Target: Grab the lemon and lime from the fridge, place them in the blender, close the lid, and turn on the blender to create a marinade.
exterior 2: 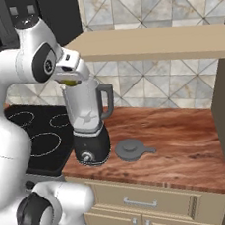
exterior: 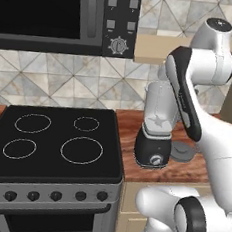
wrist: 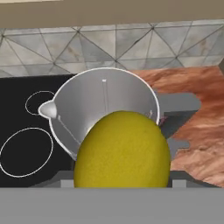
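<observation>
My gripper (exterior 2: 72, 78) hangs just over the open top of the blender (exterior 2: 88, 124) and is shut on the lemon (exterior 2: 71, 82), a yellow fruit with an olive tinge. Looking down from the hand, the lemon (wrist: 122, 148) sits large in front of the empty grey jar (wrist: 87, 105), above its near rim. The blender (exterior: 155, 137) stands on the wooden counter beside the stove, black base and silver knob toward me. The lid (exterior 2: 132, 149), a dark grey disc, lies flat on the counter just right of the base. The lime and the fridge are out of view.
A black stove top (exterior: 55, 137) lies left of the blender, with a microwave (exterior: 47, 11) above it. A beige shelf (exterior 2: 156, 42) overhangs the wooden counter (exterior 2: 187, 145) close above my hand. A dark wall closes the counter at the far right.
</observation>
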You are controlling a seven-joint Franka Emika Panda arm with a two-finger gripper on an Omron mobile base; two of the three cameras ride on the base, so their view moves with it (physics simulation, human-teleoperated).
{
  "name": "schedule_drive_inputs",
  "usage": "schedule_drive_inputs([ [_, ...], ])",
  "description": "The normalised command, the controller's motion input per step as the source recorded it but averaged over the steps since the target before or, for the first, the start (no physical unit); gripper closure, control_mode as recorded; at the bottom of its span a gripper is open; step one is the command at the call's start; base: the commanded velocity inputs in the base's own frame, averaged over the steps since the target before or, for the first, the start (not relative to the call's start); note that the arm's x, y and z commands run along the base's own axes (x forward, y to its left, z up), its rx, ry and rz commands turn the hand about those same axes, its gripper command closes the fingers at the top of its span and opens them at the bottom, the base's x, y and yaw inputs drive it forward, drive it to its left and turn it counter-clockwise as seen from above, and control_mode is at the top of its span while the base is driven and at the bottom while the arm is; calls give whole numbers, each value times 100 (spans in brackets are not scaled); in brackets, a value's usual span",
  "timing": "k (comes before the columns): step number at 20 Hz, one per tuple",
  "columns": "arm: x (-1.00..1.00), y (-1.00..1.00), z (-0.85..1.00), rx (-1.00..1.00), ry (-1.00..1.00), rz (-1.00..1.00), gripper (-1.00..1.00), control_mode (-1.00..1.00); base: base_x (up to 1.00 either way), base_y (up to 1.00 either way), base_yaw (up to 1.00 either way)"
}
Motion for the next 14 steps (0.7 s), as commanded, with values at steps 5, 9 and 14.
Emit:
schedule_drive_inputs([
  [5,73,0,-54,0,11,4,100,-100,0,0,0],
  [9,59,0,-70,0,11,5,100,-100,0,0,0],
  [14,53,0,-56,0,8,4,100,-100,0,0,0],
])
